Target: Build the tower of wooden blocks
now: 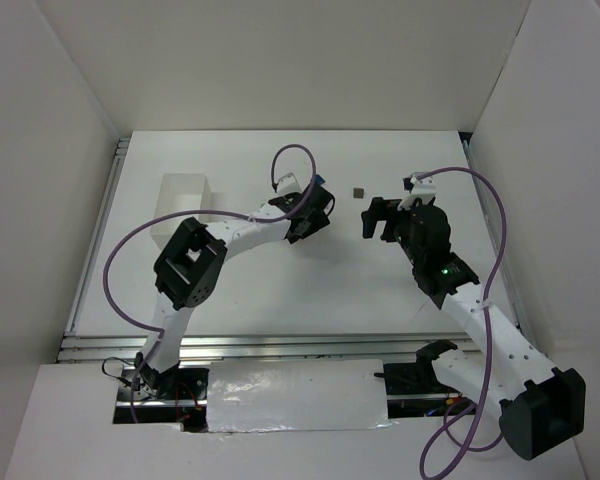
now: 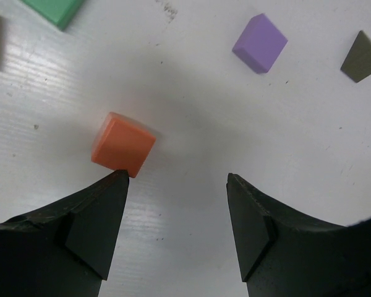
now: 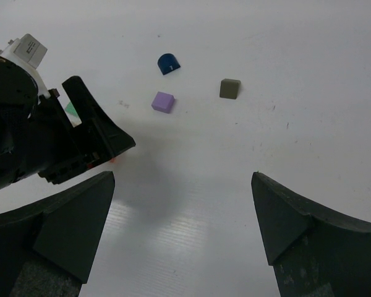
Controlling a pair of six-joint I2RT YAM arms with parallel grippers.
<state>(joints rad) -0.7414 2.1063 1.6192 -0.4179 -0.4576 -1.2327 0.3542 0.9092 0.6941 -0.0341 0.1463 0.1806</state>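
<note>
Squinting at a tiny white mark on the dark blue round-topped block, too small for reading. Spotting the orange-red cube (image 2: 122, 143), purple cube (image 2: 260, 43), olive-grey block (image 2: 362, 57) and green block (image 2: 52, 9) lying loose on the white table (image 1: 320, 290), not stacked. Hovering the left gripper (image 2: 176, 185) spread open, orange-red cube just beside one fingertip. Gaping wide with the right gripper (image 3: 182, 185) too, gripping nothing.

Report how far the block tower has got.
Done: nothing; the orange block, purple block, olive block and blue block lie apart, unstacked. In hand: the open left gripper hangs by the orange block; the right gripper is open, empty. Left: all stacking.
</note>
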